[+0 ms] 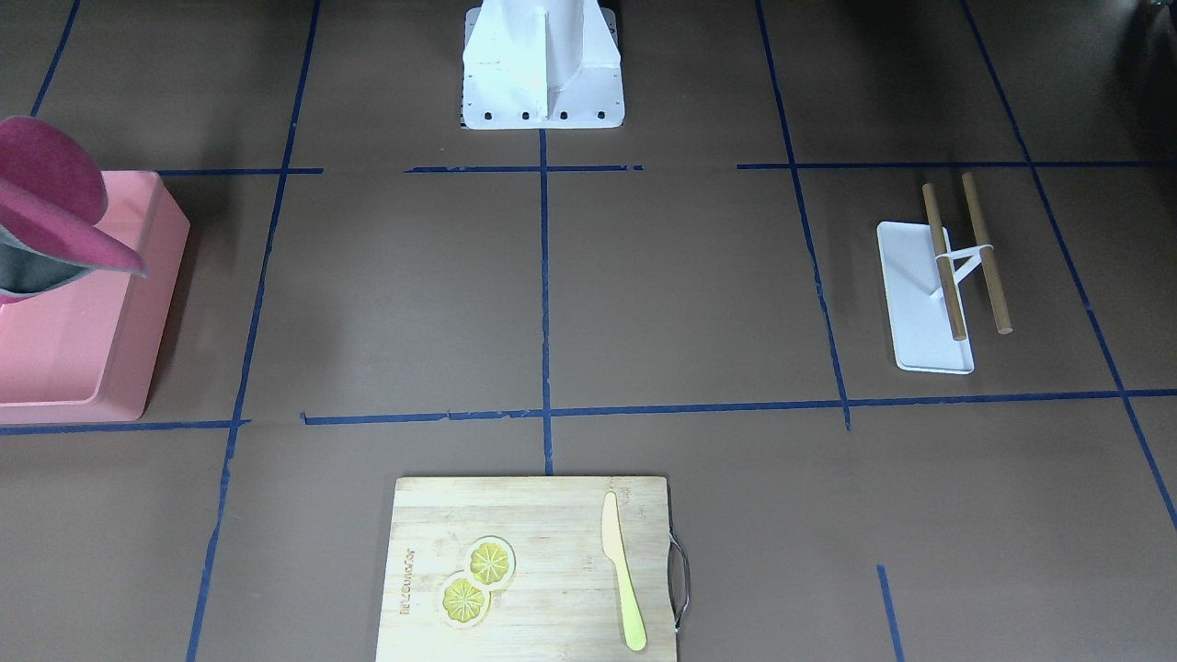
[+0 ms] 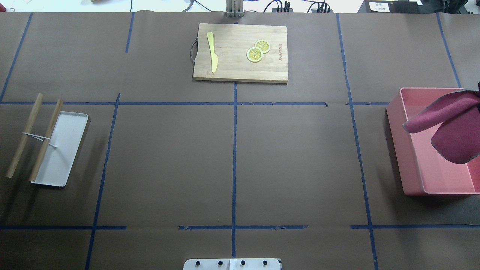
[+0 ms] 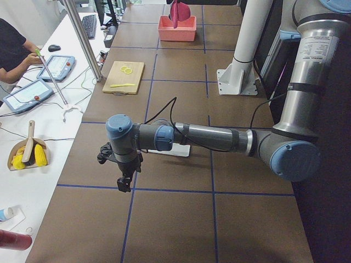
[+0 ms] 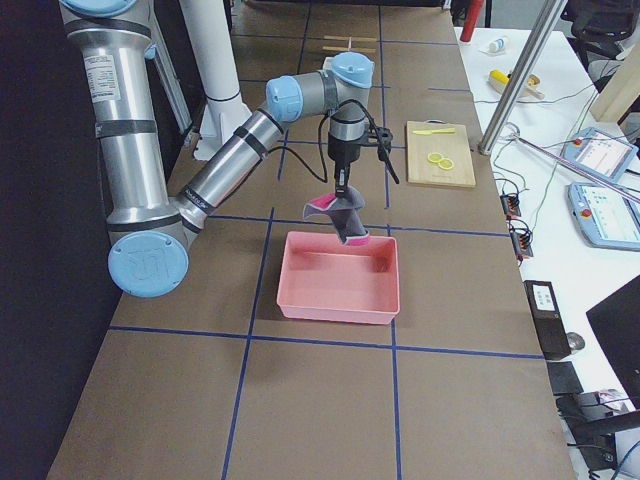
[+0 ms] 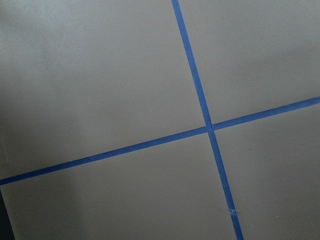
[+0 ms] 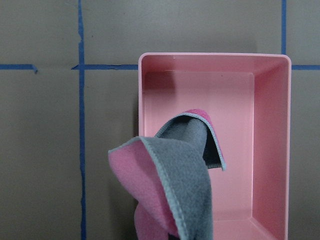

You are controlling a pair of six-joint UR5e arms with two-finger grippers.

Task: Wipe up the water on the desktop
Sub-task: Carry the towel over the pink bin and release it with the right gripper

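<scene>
The desktop (image 2: 168, 161) is dark brown with blue tape lines; I see no water on it. A cloth (image 2: 450, 127), magenta on one side and grey on the other, hangs in the air over a pink bin (image 2: 397, 150) at the robot's right end. It hangs from my right gripper (image 4: 342, 190), which is shut on its top. The right wrist view shows the cloth (image 6: 175, 180) dangling above the bin (image 6: 272, 150). My left gripper (image 3: 125, 183) hovers over bare desktop at the left end; it is wide open. The left wrist view shows only desktop (image 5: 100, 75).
A bamboo cutting board (image 2: 240, 71) with two lemon slices (image 2: 258, 50) and a yellow knife (image 2: 212, 52) lies at the far middle. A white tray (image 2: 63, 150) with two wooden rods (image 2: 22, 138) lies at the left. The robot base (image 1: 542, 64) stands at the near edge.
</scene>
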